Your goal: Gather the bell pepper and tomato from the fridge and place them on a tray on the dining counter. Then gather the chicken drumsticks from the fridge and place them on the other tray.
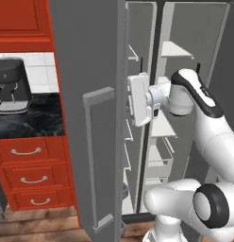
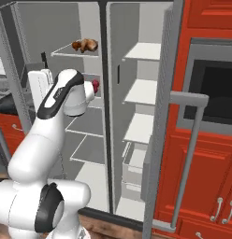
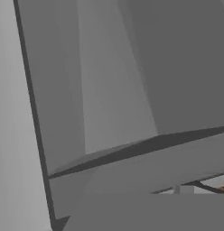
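The fridge [image 2: 136, 28] stands with both doors swung open. On its top left shelf lie the chicken drumsticks [image 2: 85, 45], one tan and one darker brown. A small red round thing, likely the tomato [image 2: 95, 85], peeks out behind my arm one shelf lower. The bell pepper is hidden, and both trays and the dining counter are out of view. My gripper [image 1: 133, 100] [image 2: 37, 84] sits at mid height against the inner edge of the left door [image 1: 90, 71], below and left of the drumsticks. Its fingers are hidden, so nothing shows whether it holds anything. The hand view looks at bare grey fridge panels.
The left door's bar handle [image 1: 93, 156] juts toward me. A coffee machine [image 1: 10, 85] stands on a black counter over red drawers [image 1: 29, 175]. To the right are the right door handle [image 2: 188, 154], an oven [image 2: 213, 93] and red cabinets. Crisper drawers [image 2: 134, 168] sit low.
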